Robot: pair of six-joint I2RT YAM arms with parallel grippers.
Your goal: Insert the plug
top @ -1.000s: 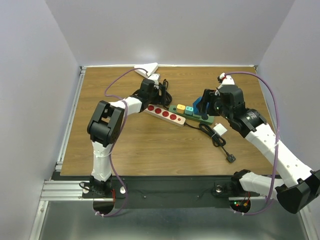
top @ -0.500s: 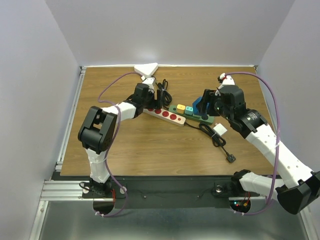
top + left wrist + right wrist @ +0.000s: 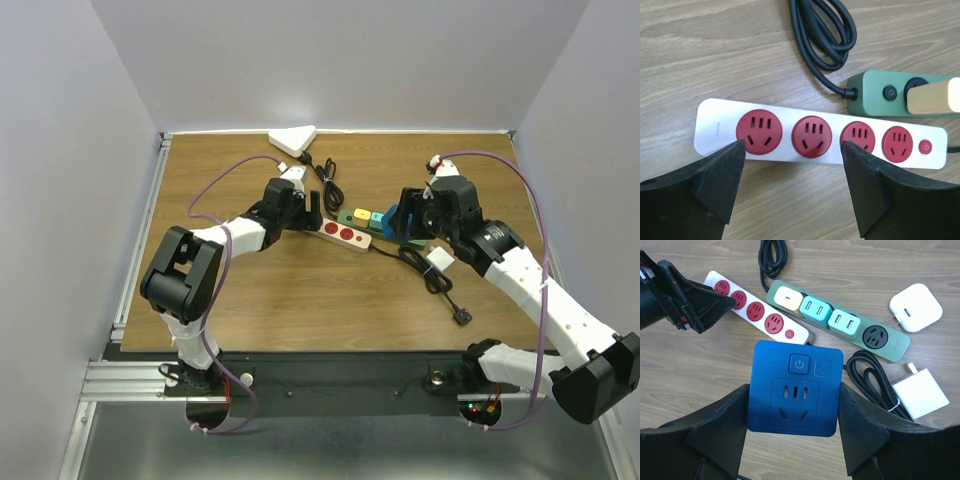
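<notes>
My right gripper (image 3: 794,405) is shut on a blue square plug (image 3: 796,388), its socket face and power button toward the wrist camera, held above the wood. A white power strip (image 3: 757,310) with red round sockets lies beyond it, touching a green power strip (image 3: 840,322). In the top view the blue plug (image 3: 405,222) hangs over the green strip's right part. My left gripper (image 3: 793,150) is open, its fingers (image 3: 720,175) wide apart, just on the near side of the white strip (image 3: 820,135), holding nothing.
Two white adapters (image 3: 916,307) (image 3: 920,392) lie right of the green strip (image 3: 375,220). A coiled black cable (image 3: 822,35) runs from its left end; another black cable (image 3: 875,375) ends in a plug (image 3: 463,316). A white triangular object (image 3: 293,139) sits at the back edge.
My left arm has swung nearer and its gripper has come from the strip's far side over the white strip's left end. The right gripper with the blue plug shifted slightly down.
</notes>
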